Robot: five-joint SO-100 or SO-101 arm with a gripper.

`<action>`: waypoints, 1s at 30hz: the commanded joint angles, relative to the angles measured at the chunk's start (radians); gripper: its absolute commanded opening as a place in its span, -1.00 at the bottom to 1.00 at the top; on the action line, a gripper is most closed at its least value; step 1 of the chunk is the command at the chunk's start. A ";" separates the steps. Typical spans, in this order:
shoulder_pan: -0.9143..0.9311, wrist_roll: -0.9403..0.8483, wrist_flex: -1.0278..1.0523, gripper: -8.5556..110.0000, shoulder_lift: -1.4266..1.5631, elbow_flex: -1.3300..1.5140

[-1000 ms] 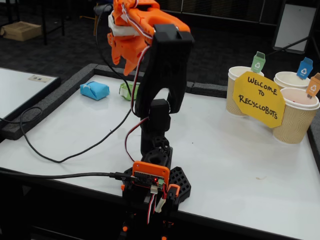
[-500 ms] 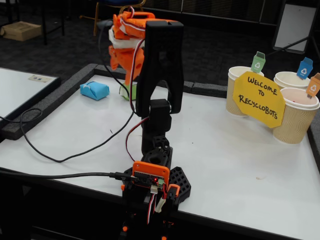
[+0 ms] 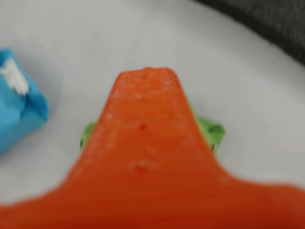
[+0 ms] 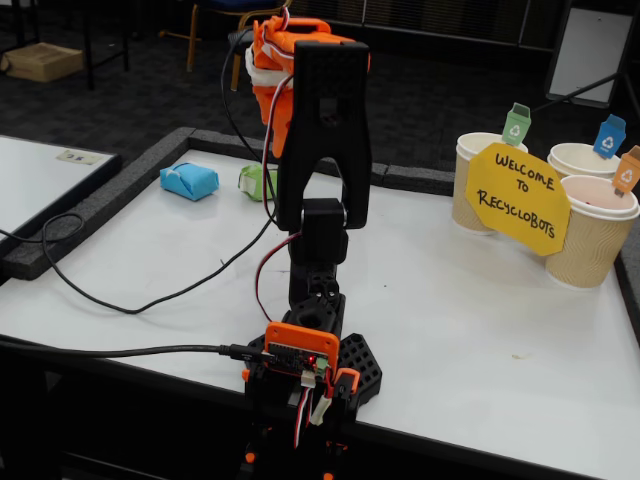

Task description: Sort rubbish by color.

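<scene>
Two pieces of rubbish lie at the table's far left. The light blue bundle (image 4: 188, 181) is at the left edge of the wrist view (image 3: 19, 109). The light green bundle (image 4: 252, 182) sits just right of it. In the wrist view only the green bundle's edges (image 3: 210, 131) show, the rest covered by a blurred orange finger (image 3: 143, 138). My orange gripper (image 4: 268, 140) hangs above the green bundle, partly behind the black arm link. Its jaws are not visible enough to judge.
Three beige paper cups (image 4: 478, 182) (image 4: 575, 160) (image 4: 596, 232) with coloured tags stand at the right behind a yellow sign (image 4: 518, 197). A black cable (image 4: 150, 300) trails across the table's left half. A raised dark border (image 4: 110, 190) runs along the table's far and left edges.
The arm has reached farther back, and the gripper has shifted right and tucked behind the black link, over the green bundle. Both bundles stay put.
</scene>
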 commanded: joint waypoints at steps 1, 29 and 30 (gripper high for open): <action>-0.051 0.026 0.037 -0.53 0.032 -0.133; 0.014 0.026 0.081 -0.56 -0.318 -0.430; 0.017 0.026 0.084 -0.56 -0.330 -0.436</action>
